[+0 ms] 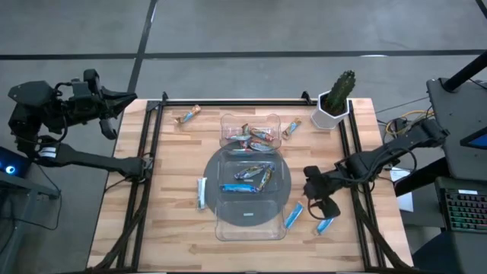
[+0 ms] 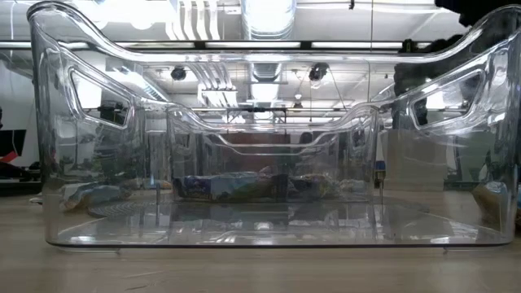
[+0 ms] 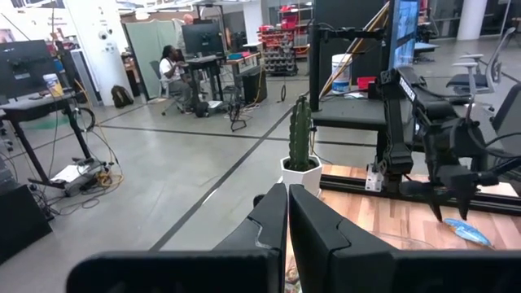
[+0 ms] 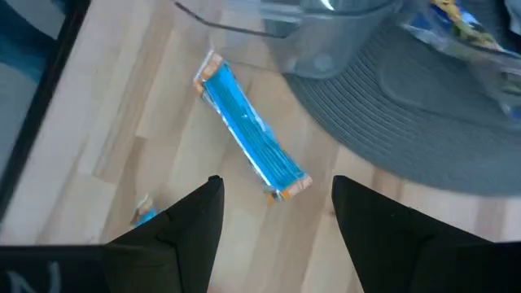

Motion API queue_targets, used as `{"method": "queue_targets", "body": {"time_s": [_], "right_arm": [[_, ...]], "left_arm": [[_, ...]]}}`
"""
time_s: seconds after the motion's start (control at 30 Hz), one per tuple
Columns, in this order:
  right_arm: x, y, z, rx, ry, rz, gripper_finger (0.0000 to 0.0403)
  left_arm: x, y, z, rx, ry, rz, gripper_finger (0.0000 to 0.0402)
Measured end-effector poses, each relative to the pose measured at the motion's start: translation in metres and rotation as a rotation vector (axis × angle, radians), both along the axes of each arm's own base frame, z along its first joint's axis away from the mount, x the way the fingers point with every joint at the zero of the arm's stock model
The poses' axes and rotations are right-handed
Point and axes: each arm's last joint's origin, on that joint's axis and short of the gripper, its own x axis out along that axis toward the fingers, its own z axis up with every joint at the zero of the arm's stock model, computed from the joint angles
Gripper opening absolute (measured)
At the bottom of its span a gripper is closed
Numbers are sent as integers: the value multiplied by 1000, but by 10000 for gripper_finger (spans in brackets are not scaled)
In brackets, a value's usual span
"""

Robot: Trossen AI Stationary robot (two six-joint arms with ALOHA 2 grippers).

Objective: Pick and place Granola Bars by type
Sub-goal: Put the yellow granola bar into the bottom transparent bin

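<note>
Light wooden boards make up the desk (image 1: 175, 221), framed by black rails, with grey concrete floor around it. At the centre of the high view a clear plastic compartment tray (image 1: 251, 221) sits over a round grey mat (image 1: 213, 173). Its upper compartment holds several dark multicoloured granola bars (image 1: 251, 135); the middle compartment holds blue-wrapped bars (image 1: 247, 180). Loose bars lie on the desk: one light blue bar (image 1: 202, 192) left of the tray, a light blue bar (image 1: 294, 215) just right of the tray's lower corner, another blue bar (image 1: 326, 225) farther right, and two orange-brown bars (image 1: 187, 116) at the upper left and upper right of the tray. A potted cactus (image 1: 335, 99) stands at the upper right corner.

Right claw (image 1: 318, 199) hovers at the lower right, its fingers spread apart above the light blue bar beside the tray, not touching it. Left claw (image 3: 286, 224) waits off the desk's upper left edge, fingers pressed together on nothing.
</note>
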Motion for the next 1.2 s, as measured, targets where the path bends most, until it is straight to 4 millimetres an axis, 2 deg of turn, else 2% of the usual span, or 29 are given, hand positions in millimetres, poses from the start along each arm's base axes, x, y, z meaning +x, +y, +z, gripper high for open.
{"method": "queue_targets", "body": {"time_s": [0.3, 0.47, 0.7, 0.97, 1.2], "right_arm": [[-1, 2, -48, -54, -65, 43, 219], [-2, 1, -64, -57, -111, 75, 219], [1, 3, -67, -77, -186, 143, 219], [7, 7, -61, -42, -270, 164, 219], [8, 15, -54, -47, -309, 258, 219]], "left_arm": [[0, 0, 0, 15, 7, -2, 0], [-1, 0, 0, 25, 10, -3, 0], [-1, 0, 0, 41, 17, -6, 0], [-1, 0, 0, 41, 17, -5, 0], [-1, 0, 0, 26, 10, 8, 0]]}}
